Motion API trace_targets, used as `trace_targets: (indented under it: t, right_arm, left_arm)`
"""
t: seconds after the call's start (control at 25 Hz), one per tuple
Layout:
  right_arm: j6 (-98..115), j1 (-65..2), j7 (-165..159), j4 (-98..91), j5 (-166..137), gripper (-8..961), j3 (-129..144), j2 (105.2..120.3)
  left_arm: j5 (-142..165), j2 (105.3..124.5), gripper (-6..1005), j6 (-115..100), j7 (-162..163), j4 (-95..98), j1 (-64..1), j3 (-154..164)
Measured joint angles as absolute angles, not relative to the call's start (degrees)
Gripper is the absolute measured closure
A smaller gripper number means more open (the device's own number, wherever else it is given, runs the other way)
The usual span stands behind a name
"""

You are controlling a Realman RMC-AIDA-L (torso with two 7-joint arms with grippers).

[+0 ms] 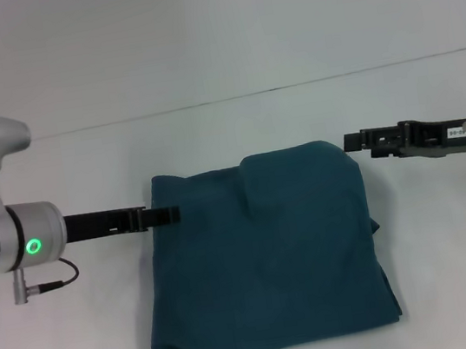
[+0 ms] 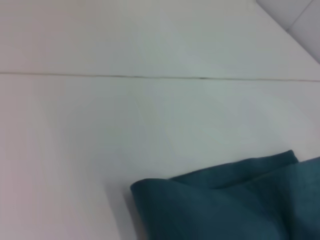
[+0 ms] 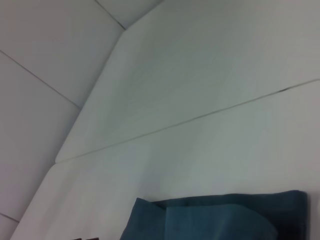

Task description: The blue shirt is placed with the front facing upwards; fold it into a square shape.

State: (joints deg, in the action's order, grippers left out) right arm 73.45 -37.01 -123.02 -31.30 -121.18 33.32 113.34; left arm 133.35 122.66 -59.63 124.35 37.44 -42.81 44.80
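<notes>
from the head view the blue shirt (image 1: 267, 253) lies folded near the table's (image 1: 216, 63) front edge, left gripper (image 1: 167, 213) at its left edge, right gripper (image 1: 353, 141) by its far right corner — whether either is open or closed i cannot tell — while both wrist views show only a folded shirt corner on the table.

A plain white desk (image 1: 222, 44) fills the scene under soft, even light. A thin dark seam (image 1: 290, 85) crosses it from side to side toward the far edge. Pale panelled surfaces (image 3: 45, 65) lie beyond the far corner.
</notes>
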Motion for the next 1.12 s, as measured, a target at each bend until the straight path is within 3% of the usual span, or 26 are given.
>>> trace_targets:
  t: [0.2, 1.12]
  right_arm:
    - [73.2, -37.6, -122.8, -31.2, -121.2, 147, 33.4, 114.06]
    - [73.0, -37.6, -122.6, -31.5, -121.0, 147, 33.5, 114.08]
  left_arm:
    - [133.3, 123.12, 262, -57.8, 124.3, 37.0, -43.2, 46.1]
    - [133.5, 123.66, 263, -56.4, 124.6, 36.8, -43.4, 53.0]
